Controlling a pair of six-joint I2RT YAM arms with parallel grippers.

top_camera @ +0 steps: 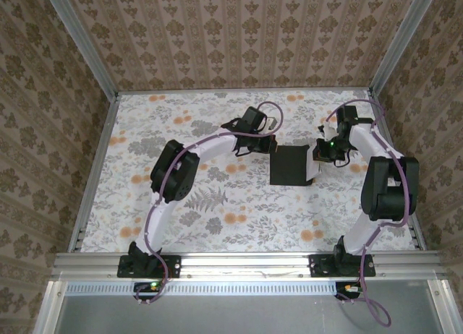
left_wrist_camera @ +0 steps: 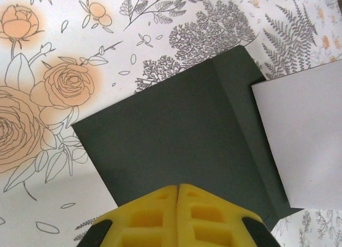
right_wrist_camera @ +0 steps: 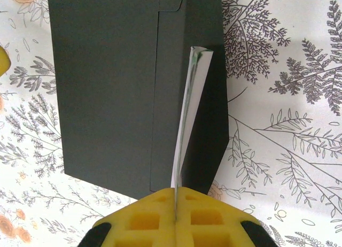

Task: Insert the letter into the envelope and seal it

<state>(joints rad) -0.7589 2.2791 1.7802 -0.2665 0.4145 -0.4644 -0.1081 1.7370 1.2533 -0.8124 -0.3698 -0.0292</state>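
Yellow fingers [right_wrist_camera: 144,220] of the right gripper [right_wrist_camera: 175,191] are pinched tight on the letter [right_wrist_camera: 187,124]. It stands on its edge above the envelope [right_wrist_camera: 107,97], so from the wrist I see little more than a thin white blade with a hint of green at its far tip. The left gripper [left_wrist_camera: 178,187] has its own yellow pads [left_wrist_camera: 144,220] pressed together with no gap, down at a far corner of the envelope. Whether they nip the paper or merely pin it down I cannot tell. The envelope lies flat on the floral tablecloth [top_camera: 217,204] between the two grippers. Its flap [right_wrist_camera: 216,108] is folded out open toward the right arm, and the letter is just over that side.

I judge this to be the insertion step: the card is lined up by the mouth but not yet in the pocket. The next move, I reckon, calls for laying the letter down shallow and getting its leading edge under the lip beside the fold. Then it can slide toward the left arm while that arm holds the envelope against skating.

The envelope is matte black paper, crisp-cornered, with a seam down its panel. The letter looks like stiff, smooth white card. The finger pads are moulded in square pockets. The cloth looks smooth, so thin paper could slip on it.
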